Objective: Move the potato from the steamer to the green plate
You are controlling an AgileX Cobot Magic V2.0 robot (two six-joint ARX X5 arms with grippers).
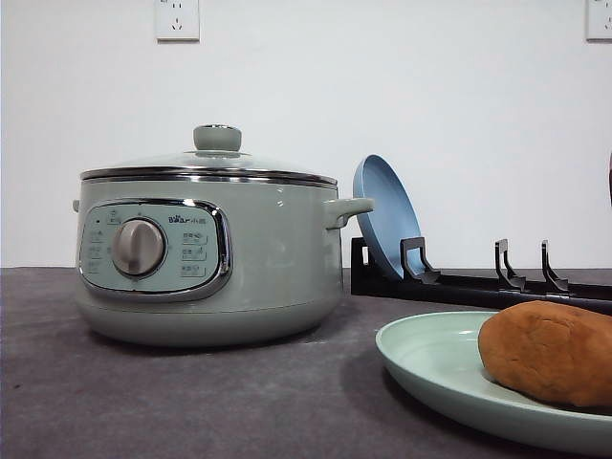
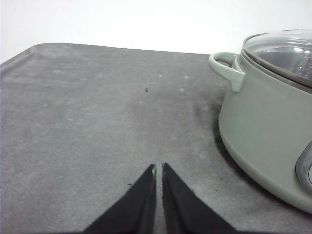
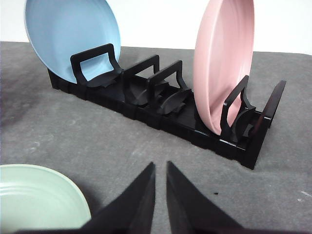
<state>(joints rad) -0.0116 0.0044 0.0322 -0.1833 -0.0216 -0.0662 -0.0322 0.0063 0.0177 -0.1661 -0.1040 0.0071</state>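
Observation:
The orange-brown potato (image 1: 555, 350) lies on the pale green plate (image 1: 430, 368) at the front right of the table. The sage-green steamer (image 1: 210, 258) stands at the left with its glass lid on. In the left wrist view my left gripper (image 2: 159, 170) hangs over bare grey table, its black fingers nearly touching, with nothing between them; the steamer (image 2: 268, 126) is off to one side of it. My right gripper (image 3: 160, 168) is likewise shut and holds nothing, with the green plate's rim (image 3: 44, 195) beside it.
A black dish rack (image 3: 161, 105) stands behind the green plate. It holds a blue plate (image 3: 73, 36) and a pink plate (image 3: 224, 63) upright. The blue plate (image 1: 382, 215) leans just right of the steamer's handle. A white wall closes the back.

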